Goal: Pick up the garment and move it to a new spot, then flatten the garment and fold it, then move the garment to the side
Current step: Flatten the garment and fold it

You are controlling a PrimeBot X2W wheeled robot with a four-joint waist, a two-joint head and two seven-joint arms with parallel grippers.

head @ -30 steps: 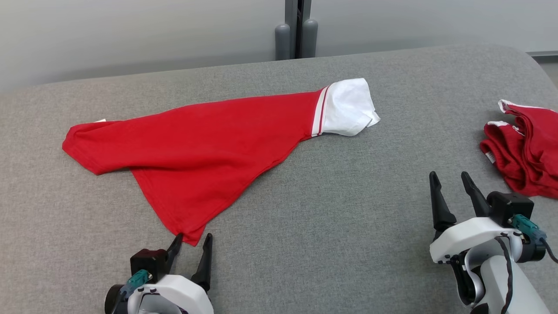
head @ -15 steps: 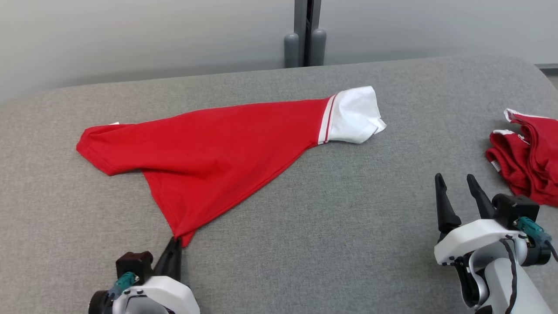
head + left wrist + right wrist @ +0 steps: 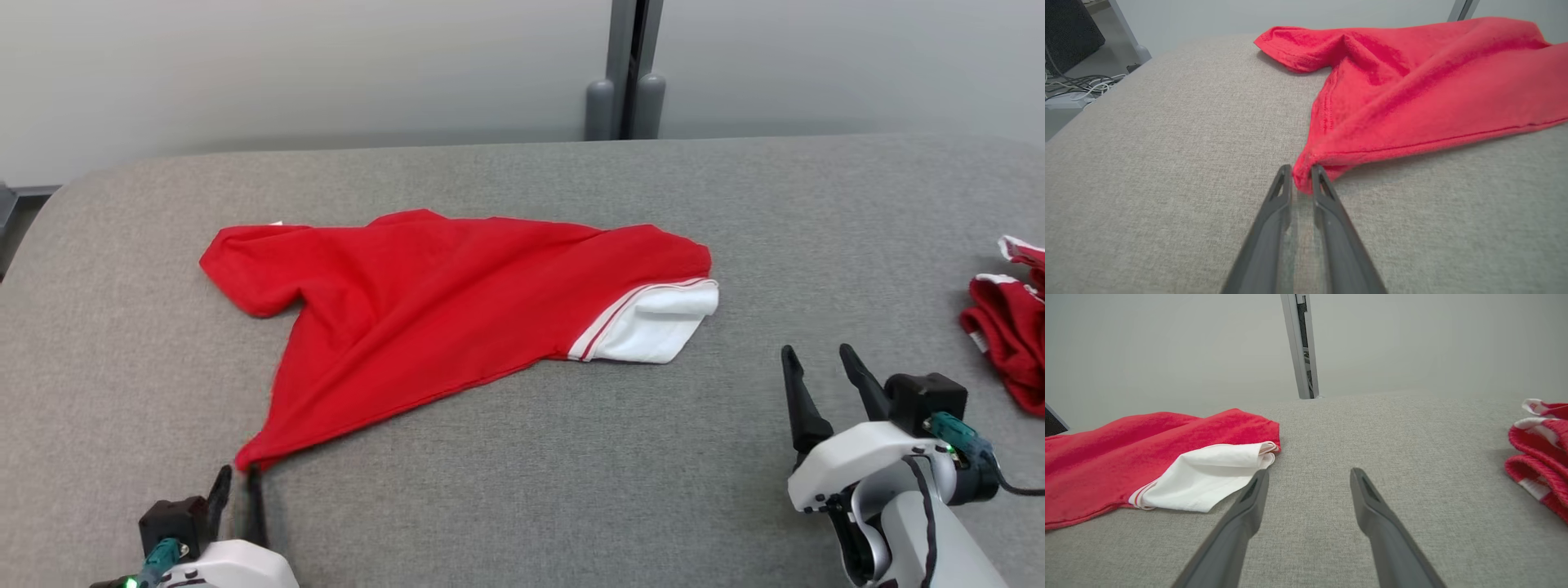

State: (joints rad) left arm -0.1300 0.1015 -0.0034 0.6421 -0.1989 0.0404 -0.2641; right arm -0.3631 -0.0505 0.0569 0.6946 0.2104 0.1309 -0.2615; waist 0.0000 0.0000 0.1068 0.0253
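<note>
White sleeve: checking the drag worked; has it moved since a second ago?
Yes, the white sleeve slid toward the robot, away from the grey post.

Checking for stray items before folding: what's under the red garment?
Grey surface surrounds the red garment, so it lies on that; anything else beneath the cloth is covered.

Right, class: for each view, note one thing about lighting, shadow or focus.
Head view: soft, even light, thin shadow under the garment. Left wrist view: the garment looks pinker, jaws soften towards the lens. Right wrist view: no glare, jaws blur at the bottom edge.
</note>
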